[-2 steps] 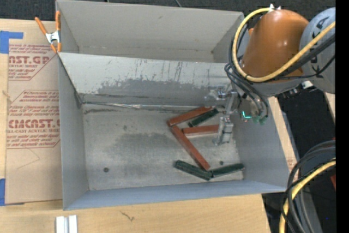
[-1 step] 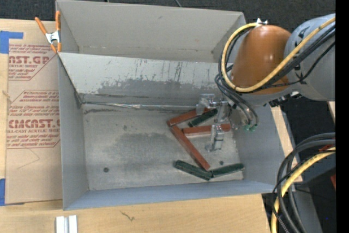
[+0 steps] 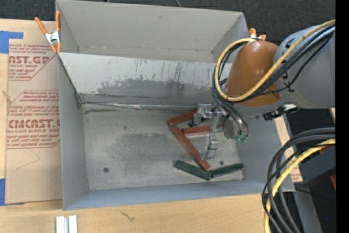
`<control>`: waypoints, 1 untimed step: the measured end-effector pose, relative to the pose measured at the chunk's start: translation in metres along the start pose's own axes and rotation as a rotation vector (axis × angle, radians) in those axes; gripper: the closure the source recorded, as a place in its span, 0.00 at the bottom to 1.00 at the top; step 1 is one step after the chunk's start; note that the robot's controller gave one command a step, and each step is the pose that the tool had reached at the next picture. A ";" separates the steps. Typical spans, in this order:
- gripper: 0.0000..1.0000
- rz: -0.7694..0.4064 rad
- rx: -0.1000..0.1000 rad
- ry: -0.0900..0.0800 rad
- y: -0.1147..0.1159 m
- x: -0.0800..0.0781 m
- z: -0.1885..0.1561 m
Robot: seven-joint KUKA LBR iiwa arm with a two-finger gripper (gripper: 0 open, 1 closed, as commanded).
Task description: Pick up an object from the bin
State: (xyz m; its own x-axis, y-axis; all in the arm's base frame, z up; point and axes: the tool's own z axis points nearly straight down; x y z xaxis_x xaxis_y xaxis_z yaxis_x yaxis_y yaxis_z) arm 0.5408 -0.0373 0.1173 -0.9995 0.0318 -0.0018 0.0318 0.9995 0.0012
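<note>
Bin: gripper over brown sticks, green strips nr.

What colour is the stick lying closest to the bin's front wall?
The stick is dark green, best seen in the camera view.

You are looking at a plain grey metal bin. Its floor is mottled with paler scuffs, and its far wall is streaked with dark, worn patches. Toward the right of the floor lie reddish-brown sticks. Nearer to you lie two dark green sticks. The gripper is bare silver metal, with a small green part on its right. The wrist cover is glossy orange-brown, looped by yellow and black cables. The arm is pale grey.
</note>
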 end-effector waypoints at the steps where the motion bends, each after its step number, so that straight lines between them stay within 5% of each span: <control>1: 1.00 0.015 0.000 0.002 0.074 0.007 0.029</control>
State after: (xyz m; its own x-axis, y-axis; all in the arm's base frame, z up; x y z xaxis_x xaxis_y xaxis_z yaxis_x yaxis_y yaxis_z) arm 0.5361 0.0368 0.0881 -0.9989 0.0466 0.0003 0.0466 0.9989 0.0009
